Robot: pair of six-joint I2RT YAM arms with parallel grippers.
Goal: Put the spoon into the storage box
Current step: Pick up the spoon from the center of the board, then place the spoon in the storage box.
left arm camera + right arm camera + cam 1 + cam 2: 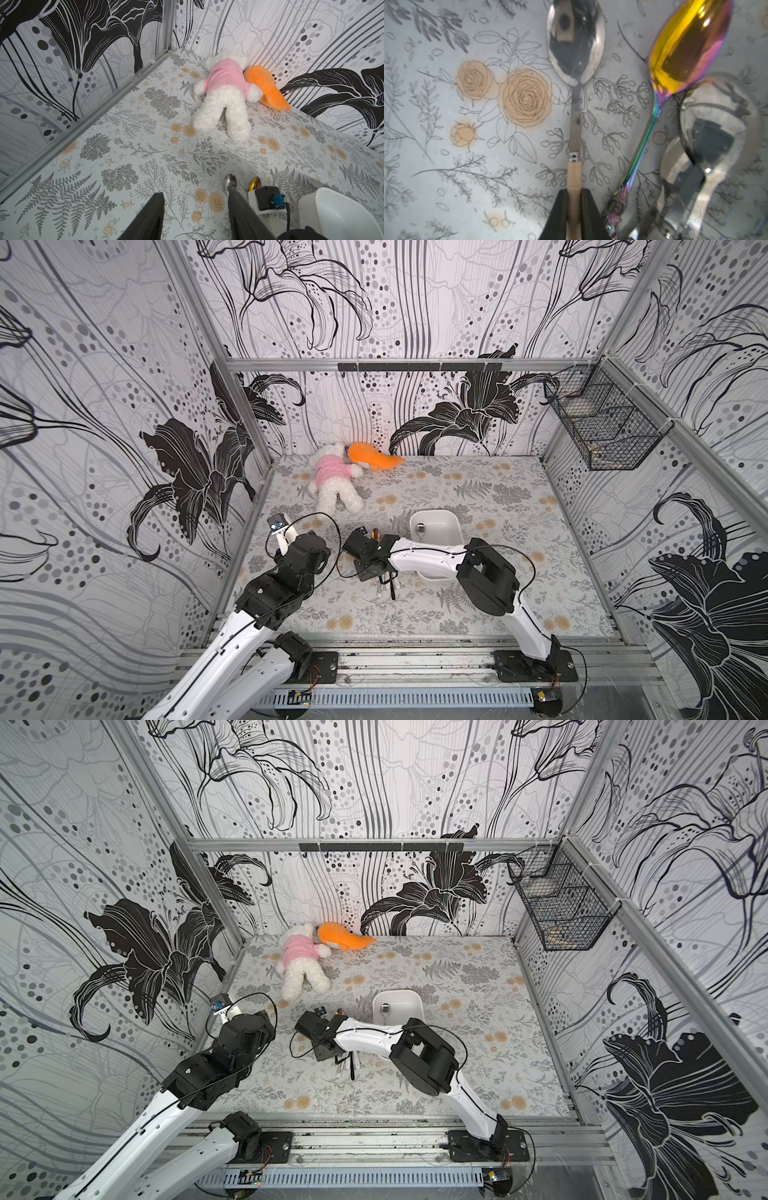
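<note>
The right gripper is closed on a spoon with a shiny silver bowl and a pale wooden handle. In the right wrist view its two black fingers press against both sides of this handle, near its end. The spoon lies flat on the table, which is covered by a grey cloth with fern and yellow rose prints. The bowl of the spoon points toward the back wall.

Just beside it lies a rainbow-coloured spoon with a golden bowl and an ornate metal handle. The two do not touch. On the other side of it lies a large silver spoon, blurred, and its rim touches the golden bowl.

The storage box, a shallow white plastic tray with rounded corners, stands on the table just beside the spoons, partly under the right arm. The spoon is outside it. A small metal piece with a round end lies inside the box; I cannot tell exactly what it is.

The left gripper is above the table near the left wall. Its fingers stand apart and nothing is between them.

At the back wall lie a white plush bear in a pink shirt and an orange plush toy, touching each other. A black wire-mesh basket hangs on the right wall.
</note>
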